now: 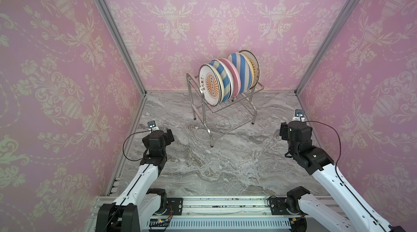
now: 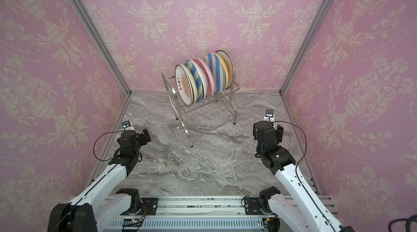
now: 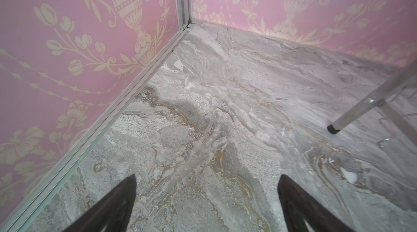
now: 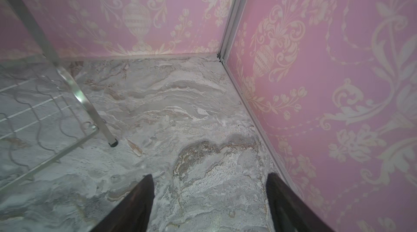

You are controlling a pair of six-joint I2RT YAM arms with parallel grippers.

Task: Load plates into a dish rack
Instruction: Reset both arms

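The plates (image 1: pixel 228 77) are standing on edge in the rack's (image 1: pixel 225 111) upper shelf at twelve o'clock, none is lying on the table (image 1: pixel 225 170), so loading is looking done, while the left gripper (image 3: pixel 207 175) at eight and right gripper (image 4: pixel 209 174) at four are hovering open, empty

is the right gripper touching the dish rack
Apart. The right wrist view shows bare marble surface between the right gripper and the nearest leg of the dish rack.

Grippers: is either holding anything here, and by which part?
Nothing is held: left gripper and right gripper are open and empty; the plates stand in the dish rack.
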